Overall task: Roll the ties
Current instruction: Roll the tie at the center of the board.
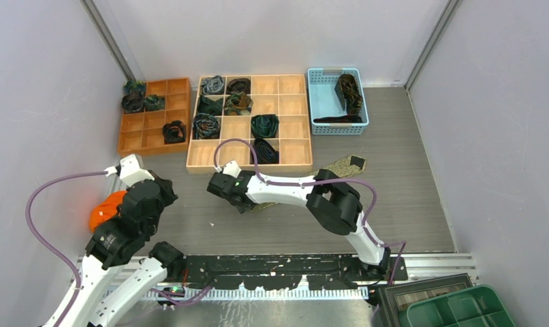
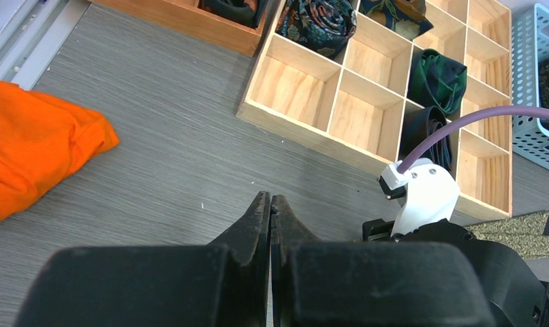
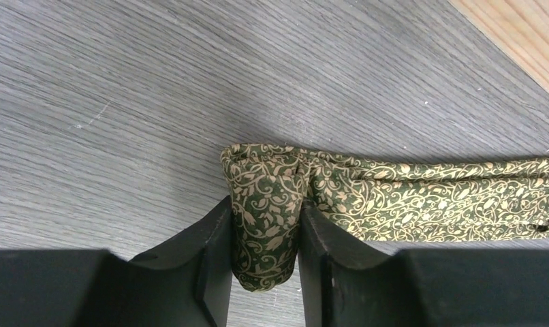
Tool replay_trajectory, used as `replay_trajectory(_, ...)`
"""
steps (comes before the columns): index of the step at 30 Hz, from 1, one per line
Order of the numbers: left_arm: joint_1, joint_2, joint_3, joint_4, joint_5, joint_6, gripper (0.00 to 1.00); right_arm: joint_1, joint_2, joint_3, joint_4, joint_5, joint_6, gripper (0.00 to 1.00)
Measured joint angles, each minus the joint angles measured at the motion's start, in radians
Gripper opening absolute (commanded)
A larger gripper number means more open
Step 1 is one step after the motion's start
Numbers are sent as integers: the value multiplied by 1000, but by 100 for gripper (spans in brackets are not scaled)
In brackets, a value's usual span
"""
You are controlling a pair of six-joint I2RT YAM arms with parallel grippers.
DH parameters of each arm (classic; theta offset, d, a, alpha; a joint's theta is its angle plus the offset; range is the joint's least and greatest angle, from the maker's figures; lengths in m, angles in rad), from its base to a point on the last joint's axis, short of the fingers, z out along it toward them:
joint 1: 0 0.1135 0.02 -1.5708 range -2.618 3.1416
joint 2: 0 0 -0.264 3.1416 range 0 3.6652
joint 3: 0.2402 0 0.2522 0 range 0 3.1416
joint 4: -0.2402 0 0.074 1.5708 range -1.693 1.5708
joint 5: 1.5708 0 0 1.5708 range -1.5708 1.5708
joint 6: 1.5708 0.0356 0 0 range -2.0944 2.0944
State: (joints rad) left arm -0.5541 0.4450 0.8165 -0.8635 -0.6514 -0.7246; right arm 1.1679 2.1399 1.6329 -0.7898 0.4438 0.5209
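the olive tie is seen lying flat on the table, just in front of the wooden tray, and its end is folded up into a first small turn. that turn is pinched by the right gripper, whose fingers are closed on the fabric from both sides. the rest of the strip is laid out to the right, under the arm, and its far end is seen poking out near the blue basket. the roll is judged barely begun. the left gripper is held over bare table, its fingers pressed together on nothing. rolled ties are sat in several tray cells. risks now: the loose turn could be sprung open if the pinch is eased, and the coil could be wound skewed or cone-shaped if the strip is dragged sideways rather than rolled straight along itself.
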Motion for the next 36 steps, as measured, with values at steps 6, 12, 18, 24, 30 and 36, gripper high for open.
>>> replay_trajectory(6,0,3,1,18,2,24,0,-23,-21,-14,49,-59,14,31)
replay_trajectory(12,0,42,19,44,15,45,0,-73,-117,-144,259,-264,73,30)
replay_trajectory(18,0,83,51,83,34,64,0,-141,-228,-317,507,-501,180,30)
replay_trajectory(24,0,142,64,134,69,79,0,-214,-285,-507,785,-687,297,30)
replay_trajectory(30,0,206,64,181,118,78,0,-270,-293,-657,1006,-793,386,30)
replay_trajectory(36,0,248,64,239,175,78,0,-314,-346,-779,1149,-834,430,29)
